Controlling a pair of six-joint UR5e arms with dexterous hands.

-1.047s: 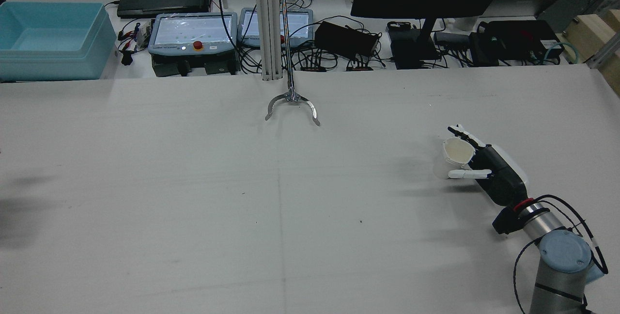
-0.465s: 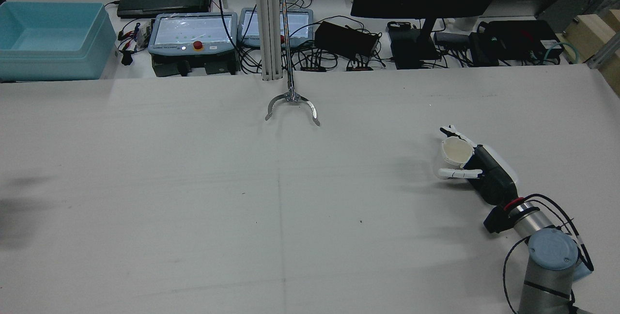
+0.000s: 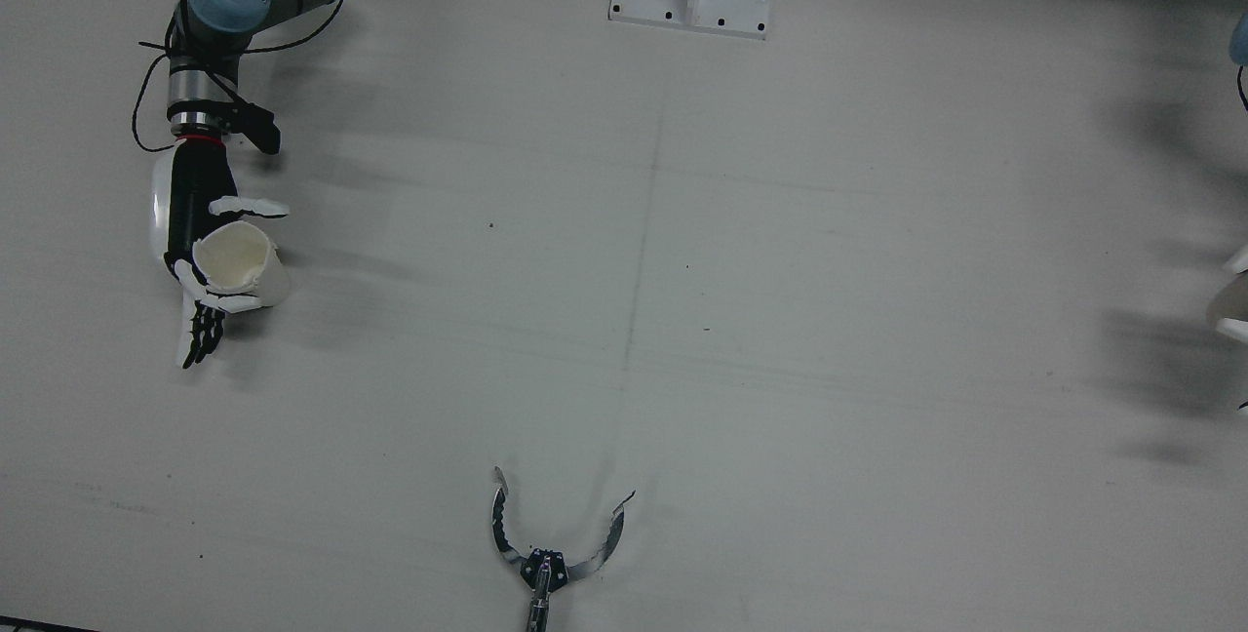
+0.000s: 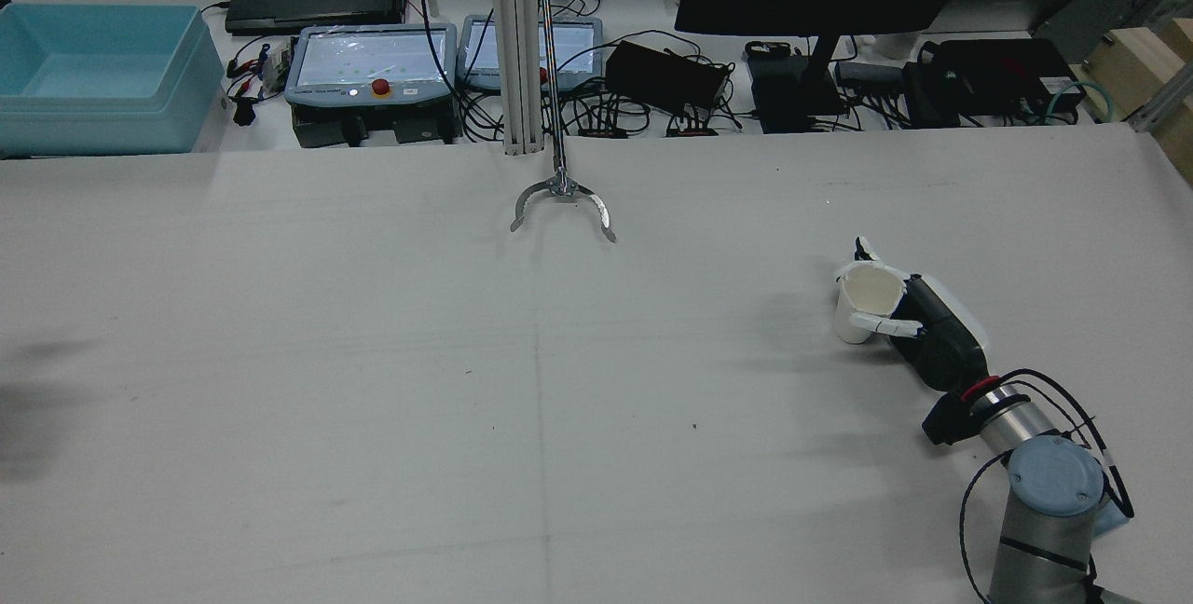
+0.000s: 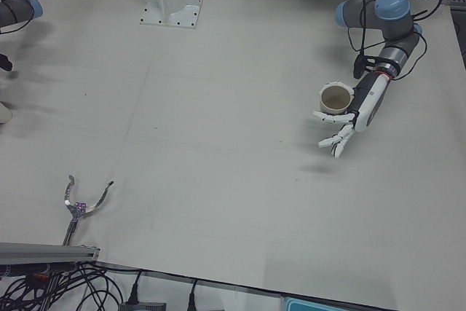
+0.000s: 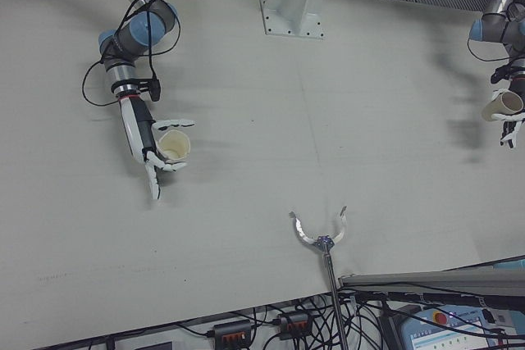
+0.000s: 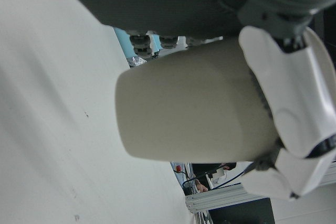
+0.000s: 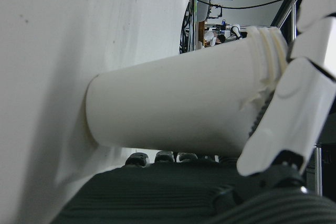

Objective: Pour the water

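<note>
Stretching wide across the room, the white counter [image 3: 829,339] is carrying very little. Reading the front view as a clock face, the right arm [image 3: 210,18] is reaching in from about 10 o'clock, and the left arm [image 5: 382,23] is working out at the 3 o'clock edge, mostly cut off in that view.

The right robot hand [image 3: 180,222] is sitting near 9 o'clock, wrapping its fingers around a cream cup [image 3: 239,261], with the mouth facing up and open to the cameras. Its own camera is showing this cup tilting a little, base down close to the counter; I cannot tell whether it is touching.

The left robot hand [image 5: 357,107] is likewise gripping a second cup [image 5: 335,98], white fingers [image 7: 294,87] curling around the rim end. That cup is hanging clear of the counter, its shadow falling well apart from it towards 6 o'clock in the left-front view.

A metal claw tool [image 3: 546,554] is lying at 6 o'clock, prongs spreading open towards the middle, well apart from both cups.
</note>
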